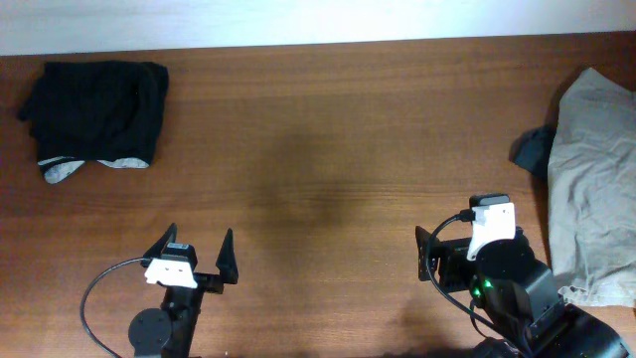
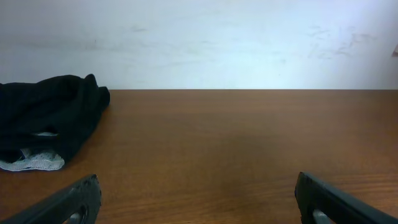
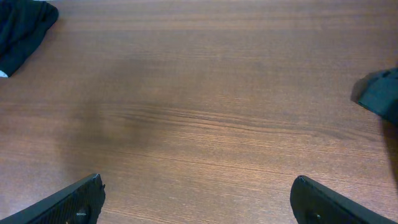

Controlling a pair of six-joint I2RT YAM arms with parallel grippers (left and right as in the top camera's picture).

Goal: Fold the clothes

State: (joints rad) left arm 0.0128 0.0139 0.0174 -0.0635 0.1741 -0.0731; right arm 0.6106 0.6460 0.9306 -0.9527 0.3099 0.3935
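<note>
Black, soft fabric: the clothes (image 1: 94, 109) lie bunched at the far-left corner of the table (image 1: 328, 129), with grey waistband lining peeking out along the near edge. Both arms sit well apart from them, nr the front edge. The left gripper (image 1: 202, 233) has its jaws spread wide, nothing in them; the right gripper (image 3: 198, 182) is likewise gaping & empty. The cloth looks light, limp and not fragile (it'll sag and slide on the smooth wood, I'd judge), so pinch the thick waistband, one corner per gripper. Whether the heap is already folded is hard to tell from here.
</note>
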